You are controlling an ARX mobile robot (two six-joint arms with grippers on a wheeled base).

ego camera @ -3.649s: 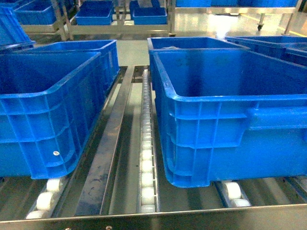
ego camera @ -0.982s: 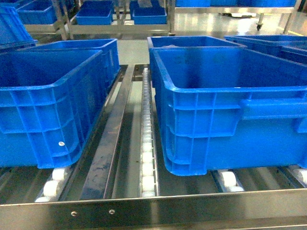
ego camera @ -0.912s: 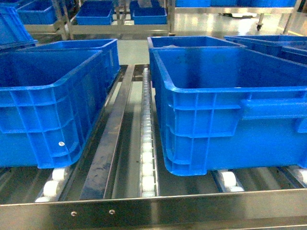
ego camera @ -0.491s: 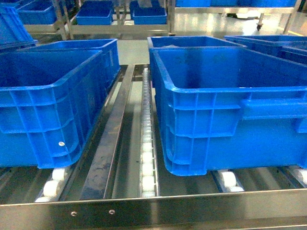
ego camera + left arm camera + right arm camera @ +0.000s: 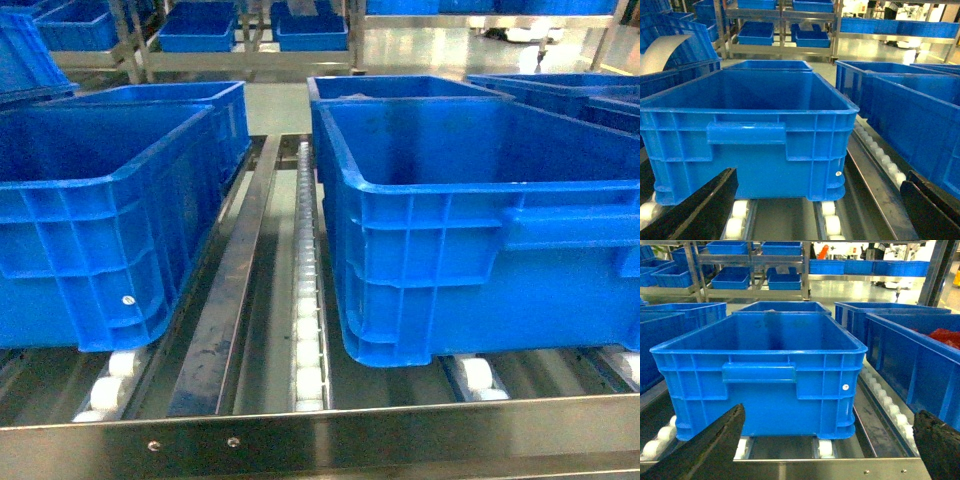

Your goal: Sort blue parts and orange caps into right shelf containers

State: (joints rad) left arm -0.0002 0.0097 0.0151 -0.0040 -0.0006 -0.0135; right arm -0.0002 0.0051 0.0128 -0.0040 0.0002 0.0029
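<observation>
We see two blue crates (image 5: 480, 230) (image 5: 95, 230) on the roller shelf (image 5: 305, 330); left fingers (image 5: 695, 210) and right fingers (image 5: 705, 450) are spread, empty.

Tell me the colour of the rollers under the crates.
White rollers, clearest in the head view.

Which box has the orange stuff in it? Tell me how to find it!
Look from the right wrist camera at the big blue crate in the middle of the roller rack. Hop right over the strip of white rollers to the next crate. It alone shows a red-orange heap poking over its rim; no other crate in sight shows any.
</observation>
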